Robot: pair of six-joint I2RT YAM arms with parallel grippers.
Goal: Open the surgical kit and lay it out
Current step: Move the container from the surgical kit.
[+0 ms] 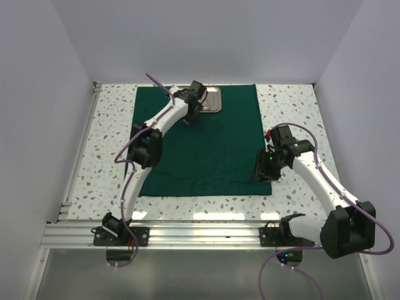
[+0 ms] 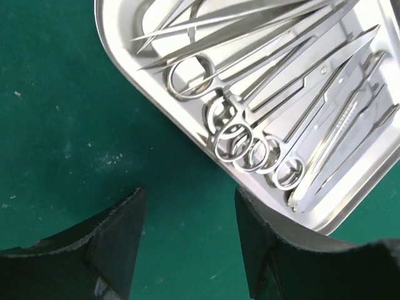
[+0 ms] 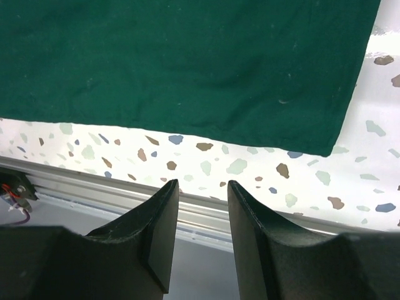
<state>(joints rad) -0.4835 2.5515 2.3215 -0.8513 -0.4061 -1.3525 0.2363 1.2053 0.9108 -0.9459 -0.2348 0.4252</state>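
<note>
Spreading over the middle of the speckled counter (image 1: pixel 294 106), the dark green cloth (image 1: pixel 206 156) lies opened and flat. It reaches almost to the counter's far edge and stops short of the near one, giving the instruments a clean field. The steel tray (image 1: pixel 215 100) sits on the cloth at that far edge, roughly centred, with the instruments heaped inside it, so the laying-out itself looks not yet begun. The left fingers (image 2: pixel 119 237) hang just off the tray's rim, spread wide and holding nothing, probably lined up to reach in. The right fingers (image 3: pixel 156 231), parted more narrowly and also empty, hover by the cloth's near right corner, clear of the tray. Scissors (image 2: pixel 322 72) and tweezers (image 2: pixel 340 122) overlap, so lifting one alone looks fiddly.
</note>
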